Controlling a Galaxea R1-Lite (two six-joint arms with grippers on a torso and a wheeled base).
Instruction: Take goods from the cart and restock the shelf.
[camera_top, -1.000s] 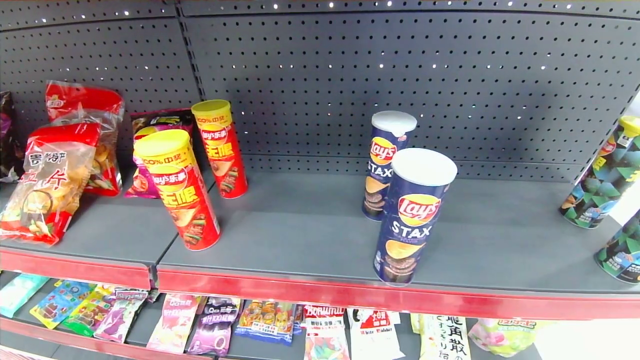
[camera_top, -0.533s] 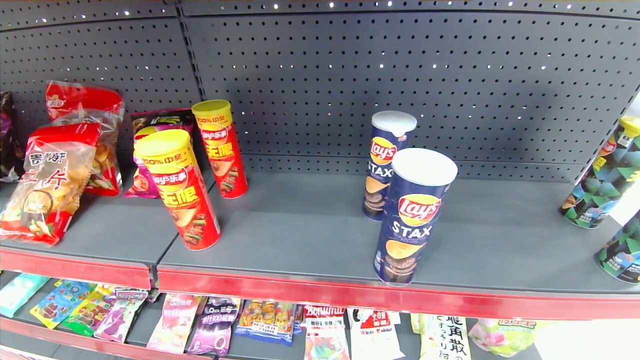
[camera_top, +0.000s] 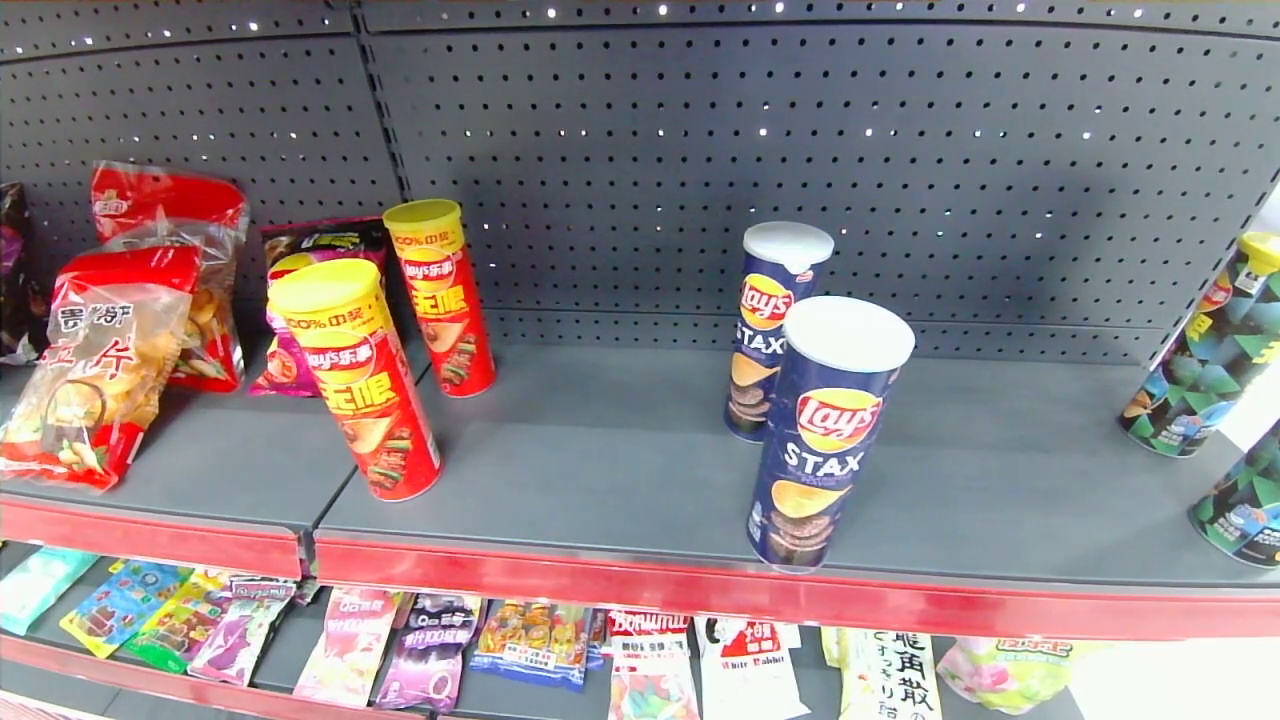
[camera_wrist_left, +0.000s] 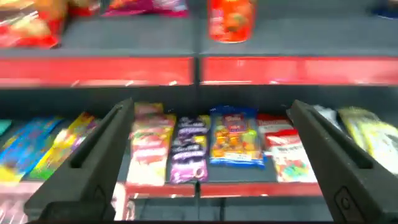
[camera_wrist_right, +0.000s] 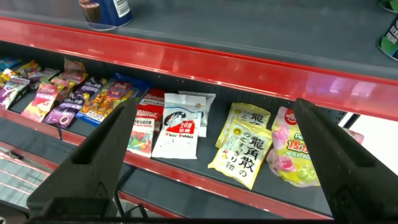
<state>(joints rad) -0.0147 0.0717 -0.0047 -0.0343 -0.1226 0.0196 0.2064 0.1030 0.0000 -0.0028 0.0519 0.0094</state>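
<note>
Zero change in the last second, so we judge restocking idle | left gripper (camera_wrist_left: 210, 107) and right gripper (camera_wrist_right: 214, 102) both spread wide, holding nothing, lower than the blue cans (camera_top: 828, 430) | red cans (camera_top: 355, 380) well left of blue cans on shelf (camera_top: 620, 470) | pegboard (camera_top: 900, 150) behind them, candy packs (camera_top: 540, 640) beneath

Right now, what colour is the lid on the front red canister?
Yellow lid; the head view shows it best.

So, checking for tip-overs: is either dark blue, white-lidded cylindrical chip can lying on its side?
No, both dark blue chip cans stand upright on the grey shelf.
</note>
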